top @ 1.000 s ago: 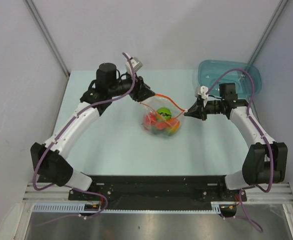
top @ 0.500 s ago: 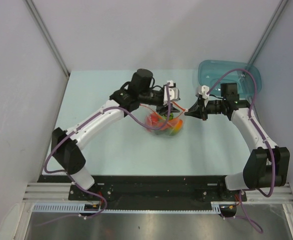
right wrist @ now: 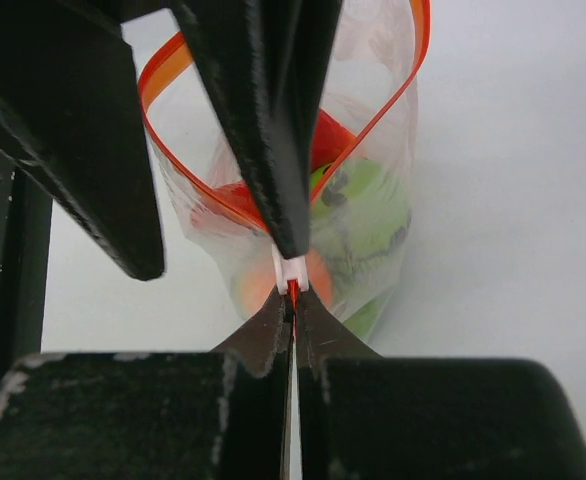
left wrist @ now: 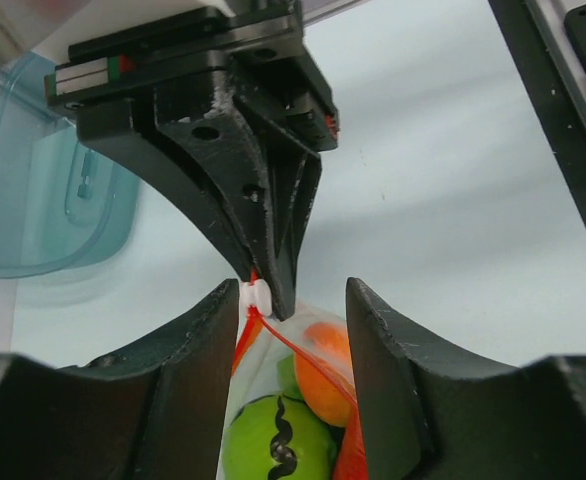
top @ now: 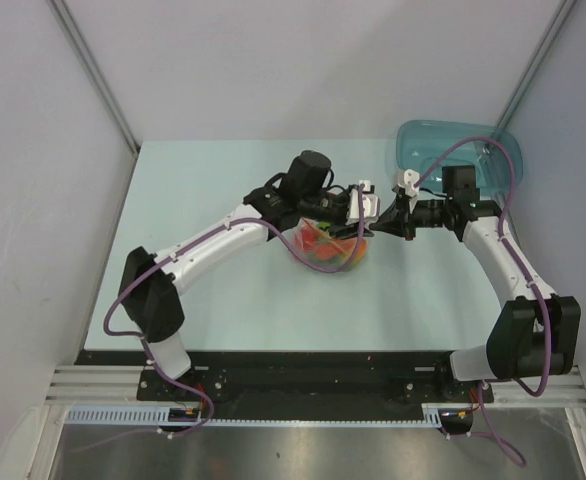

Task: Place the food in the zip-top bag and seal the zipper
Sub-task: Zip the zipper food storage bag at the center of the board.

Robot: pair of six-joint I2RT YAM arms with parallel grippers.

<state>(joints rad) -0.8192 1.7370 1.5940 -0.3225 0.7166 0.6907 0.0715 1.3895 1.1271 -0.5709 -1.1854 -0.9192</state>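
**Stage of task.** The food (left wrist: 273, 440) lies inside the zip-top bag (top: 328, 250), at the centre of the top view on the table (top: 223, 280). A green ball, an orange piece and red pieces show through the clear film. No loose pieces are visible on the table. The teal tray (top: 453, 150) stands at the upper right, well apart from the bag. Loading appears complete, and sealing is judged to be the step in hand.

**Zipper.** In the right wrist view the zipper (right wrist: 422, 25) forms a wide orange loop, so the mouth is unsealed. A small white piece (right wrist: 291, 270) sits on the strip where the two sides meet.

**Right gripper** (right wrist: 293, 315). The jaws are fully closed, pinching the end of the zipper just below the white piece.

**Left gripper** (left wrist: 293, 300). The jaws stand parted, one finger on either side of the strip and the white piece, directly facing the right gripper's tips. There is a gap on the far side, and it holds nothing.

**Next move, as judged.**
- The left jaws should close on the strip beside the pinch.
- They should then draw along the mouth, away from the right gripper, which stays anchored.
- Risk: the jaws may slip off the thin strip or catch the film.
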